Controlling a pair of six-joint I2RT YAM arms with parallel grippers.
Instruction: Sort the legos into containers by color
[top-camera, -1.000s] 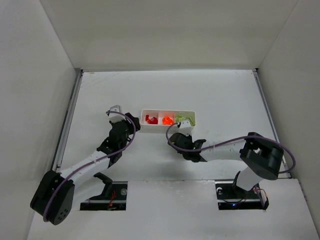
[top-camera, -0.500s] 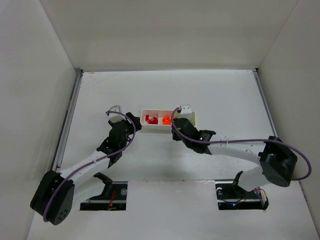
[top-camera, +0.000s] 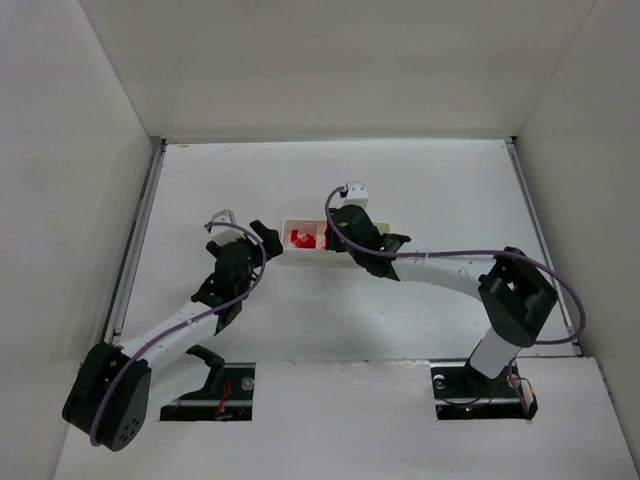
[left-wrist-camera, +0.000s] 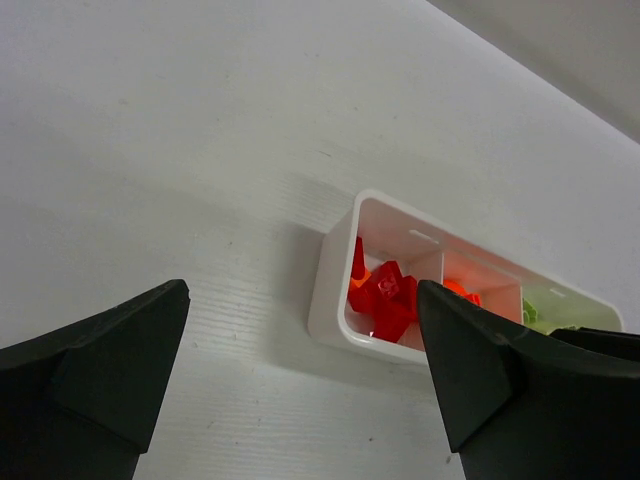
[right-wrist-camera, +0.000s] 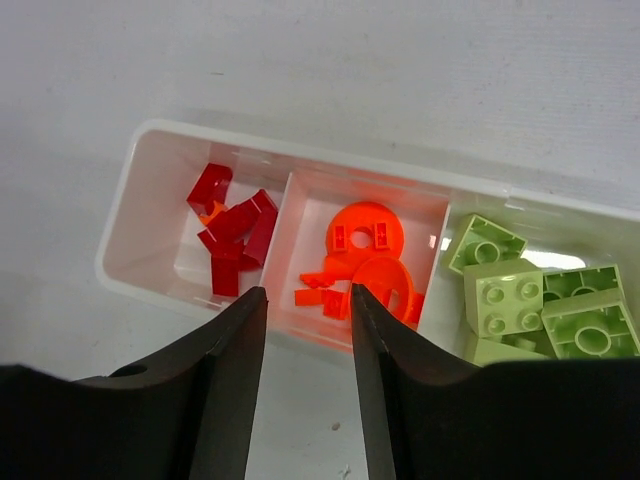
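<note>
The long, shallow white plastic tray (right-wrist-camera: 118, 240) sits mid-table (top-camera: 430, 180). Its left compartment holds small red plastic bricks (right-wrist-camera: 232, 240), the middle one bright orange round and flat pieces (right-wrist-camera: 362, 250), and the right one pale yellow-green studded bricks (right-wrist-camera: 505, 295). The right end effector (right-wrist-camera: 307, 292) hangs over the tray's near wall by the middle compartment, fingers narrowly parted and empty. The left end effector (left-wrist-camera: 302, 290) is spread wide and empty, just beside the tray's left end.
</note>
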